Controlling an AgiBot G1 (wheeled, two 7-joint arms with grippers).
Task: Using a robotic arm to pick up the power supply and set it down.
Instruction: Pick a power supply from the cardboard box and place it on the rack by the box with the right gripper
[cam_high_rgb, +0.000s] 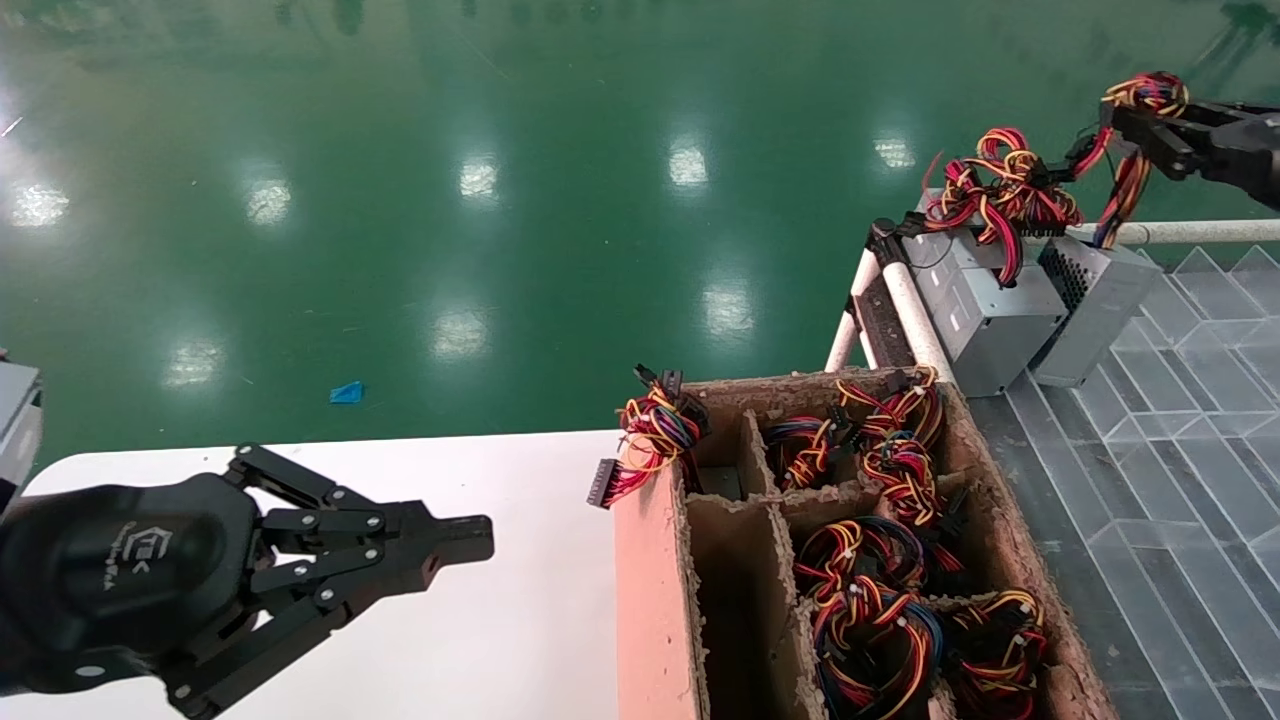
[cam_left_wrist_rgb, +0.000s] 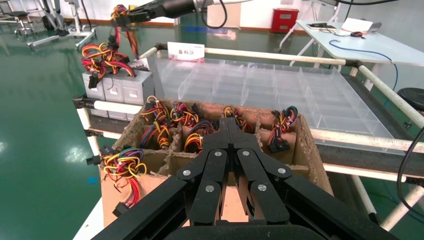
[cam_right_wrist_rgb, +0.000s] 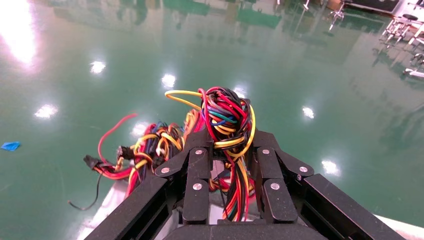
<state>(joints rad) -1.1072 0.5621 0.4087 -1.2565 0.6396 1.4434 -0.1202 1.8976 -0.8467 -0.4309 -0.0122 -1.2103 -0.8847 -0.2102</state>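
Right gripper (cam_high_rgb: 1135, 118) clamped on the power supply's (cam_high_rgb: 1095, 300) wire bundle (cam_right_wrist_rgb: 227, 120) above the rack, left gripper (cam_high_rgb: 470, 540) closed over the white tabletop (cam_high_rgb: 500, 620).

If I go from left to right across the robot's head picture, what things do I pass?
Left gripper over the white table → blue scrap on the floor → cardboard box of wires → grey power supplies → right gripper holding a wire bundle.

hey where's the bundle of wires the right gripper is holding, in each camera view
Head view: wire bundle at the top right corner, clamped in the right gripper.
Left wrist view: wire bundle at the top left, above the grey power supplies.
Right wrist view: wire bundle at the centre, between the gripper's fingers.
Shared landmark: the glossy green floor, in all three views.
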